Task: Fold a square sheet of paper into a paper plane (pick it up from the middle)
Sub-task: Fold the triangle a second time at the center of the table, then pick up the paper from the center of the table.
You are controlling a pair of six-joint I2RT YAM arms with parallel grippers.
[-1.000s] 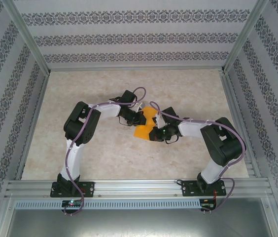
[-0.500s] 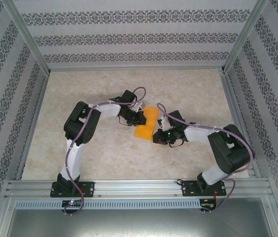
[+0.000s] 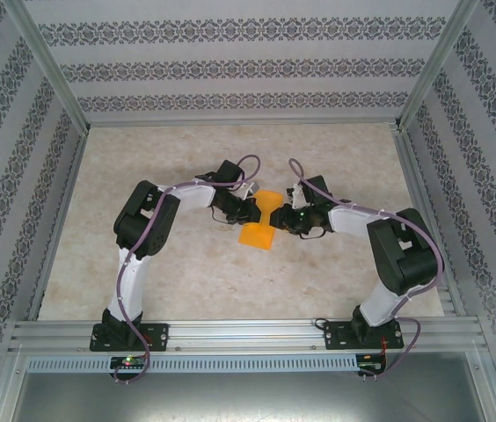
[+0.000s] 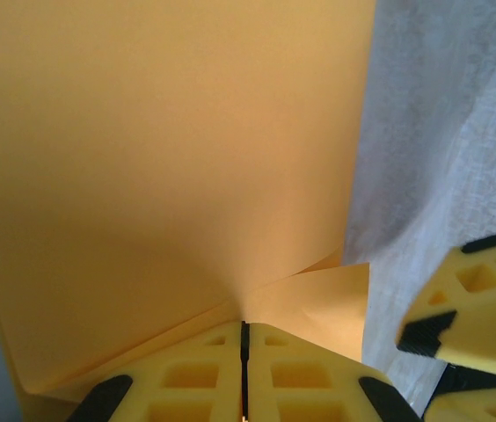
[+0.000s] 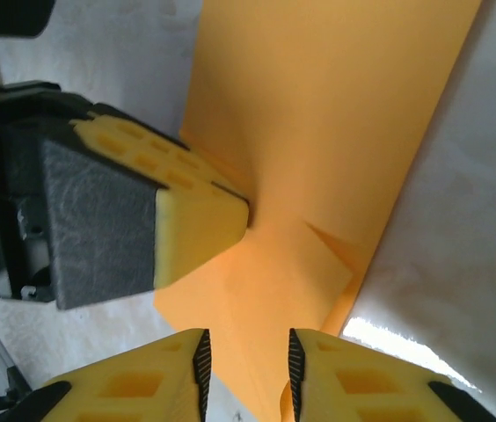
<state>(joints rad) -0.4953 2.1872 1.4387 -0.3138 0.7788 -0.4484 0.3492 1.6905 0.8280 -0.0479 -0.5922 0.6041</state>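
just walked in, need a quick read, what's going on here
A sheet of orange paper is being worked in the middle of the table. The left tool is shut on one edge of the sheet. The right tool sits at the opposite side with its jaws apart, not gripping. The paper is creased but not yet a plane.

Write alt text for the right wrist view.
The yellow-fingered left gripper, shut, pinches a creased sheet of bright orange paper by its side edge above the pale marbled table. At the bottom of the frame the right gripper has its jaws parted, and the paper shows in the gap between them.
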